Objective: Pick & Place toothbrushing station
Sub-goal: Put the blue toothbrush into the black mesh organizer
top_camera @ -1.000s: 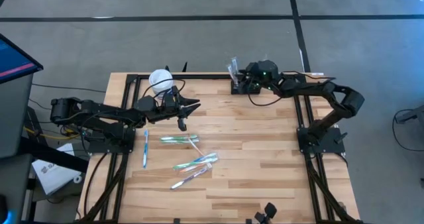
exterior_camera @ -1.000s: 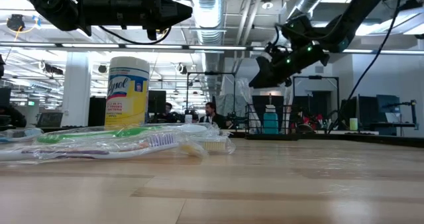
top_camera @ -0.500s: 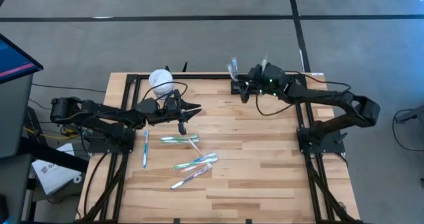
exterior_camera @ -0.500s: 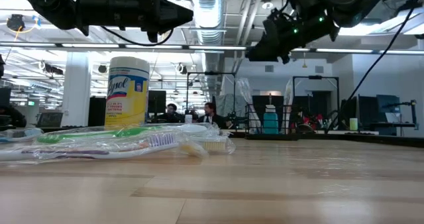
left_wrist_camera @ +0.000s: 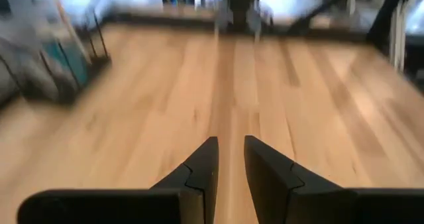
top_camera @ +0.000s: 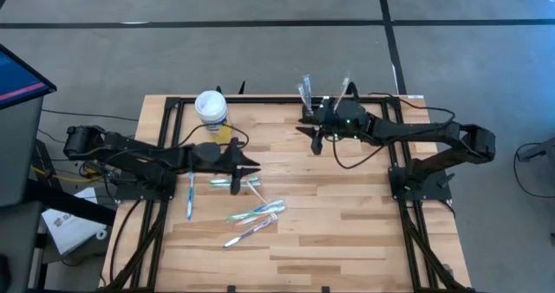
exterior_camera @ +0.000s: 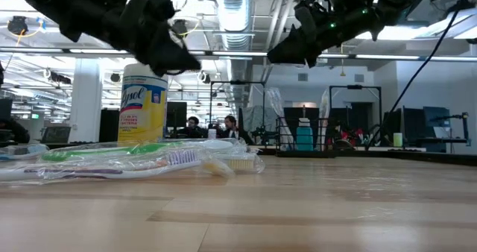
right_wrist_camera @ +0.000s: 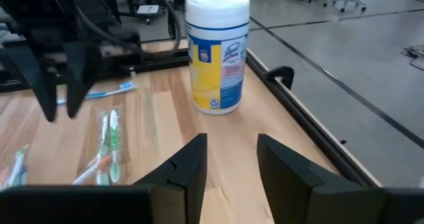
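As both hands gape empty | toothbrushing station: low black wire-mesh box

One camera hangs overhead, staring straight down at the whole surface; another sits at its level, facing the room. Each wrist camera peers closely past its own fingers; the white tub shows in three views

— What is lying under the left gripper's fingers?
— Pale wooden table planks, smooth and giving off a satin sheen. The fingers themselves are looking like matt black plastic.
— And ahead of the right gripper's fingers?
— A glossy white plastic tub wearing a paper label, and toothbrushes glinting in clear wrap.
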Motion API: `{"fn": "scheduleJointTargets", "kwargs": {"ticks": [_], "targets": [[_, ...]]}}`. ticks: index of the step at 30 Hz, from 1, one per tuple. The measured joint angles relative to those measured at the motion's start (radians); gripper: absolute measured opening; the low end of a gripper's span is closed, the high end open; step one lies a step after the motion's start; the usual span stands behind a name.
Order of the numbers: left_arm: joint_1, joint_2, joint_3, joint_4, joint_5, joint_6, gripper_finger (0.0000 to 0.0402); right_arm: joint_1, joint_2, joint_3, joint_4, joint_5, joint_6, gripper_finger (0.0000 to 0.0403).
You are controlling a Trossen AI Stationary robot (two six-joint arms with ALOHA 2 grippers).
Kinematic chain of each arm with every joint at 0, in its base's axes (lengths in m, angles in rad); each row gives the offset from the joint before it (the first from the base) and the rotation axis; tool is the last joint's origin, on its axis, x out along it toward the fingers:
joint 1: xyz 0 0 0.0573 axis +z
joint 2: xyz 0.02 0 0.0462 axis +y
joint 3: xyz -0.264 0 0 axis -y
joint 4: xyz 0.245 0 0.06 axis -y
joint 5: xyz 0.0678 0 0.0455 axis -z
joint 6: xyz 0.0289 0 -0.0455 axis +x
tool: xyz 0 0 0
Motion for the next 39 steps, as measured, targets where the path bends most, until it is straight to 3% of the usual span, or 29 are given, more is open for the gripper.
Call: {"fn": "scheduleJointTargets", "kwargs": {"ticks": [19, 32, 39], "targets": [[-0.01, -0.232, -0.002, -0.745, -0.021, -0.463, 0.0066, 0.001, 0.0, 0.0, -0.005, 0.0, 0.0, 0.0123], [-0.01, -0.247, -0.002, -1.015, -0.033, -0.681, 0.0066, 0.001, 0.0, 0.0, -0.005, 0.0, 0.001, 0.0123], [-0.003, -0.247, -0.002, -1.088, -0.068, -0.728, 0.0066, 0.0, 0.0, 0.0, -0.005, 0.0, 0.003, 0.0123]]}}
